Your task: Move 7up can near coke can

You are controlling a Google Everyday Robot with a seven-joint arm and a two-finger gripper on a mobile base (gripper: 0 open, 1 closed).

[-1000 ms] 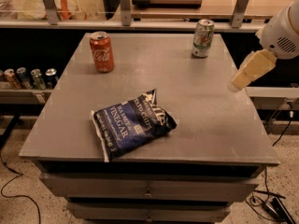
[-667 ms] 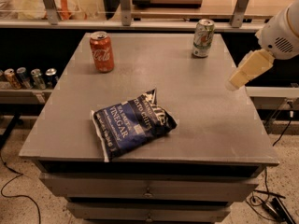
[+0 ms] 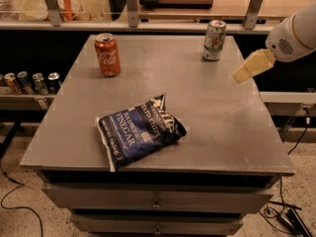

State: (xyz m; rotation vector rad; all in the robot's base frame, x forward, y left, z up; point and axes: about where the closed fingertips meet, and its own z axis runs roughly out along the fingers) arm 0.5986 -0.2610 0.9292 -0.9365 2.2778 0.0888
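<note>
The 7up can (image 3: pixel 214 40), silvery-white with green markings, stands upright near the far right edge of the grey table (image 3: pixel 222 122). The coke can (image 3: pixel 107 55), red with white script, stands upright at the far left of the table, well apart from the 7up can. My gripper (image 3: pixel 251 66), cream-coloured on a white arm, hovers above the table's right side. It is to the right of the 7up can and a little nearer than it, not touching it and holding nothing.
A blue bag of vinegar chips (image 3: pixel 140 131) lies in the front middle of the table. A row of small cans (image 3: pixel 29 82) stands on a low shelf at the left. A counter with metal posts (image 3: pixel 131 6) runs behind the table.
My gripper has moved a little to the left, closer to the 7up can. The cans and the bag have not moved.
</note>
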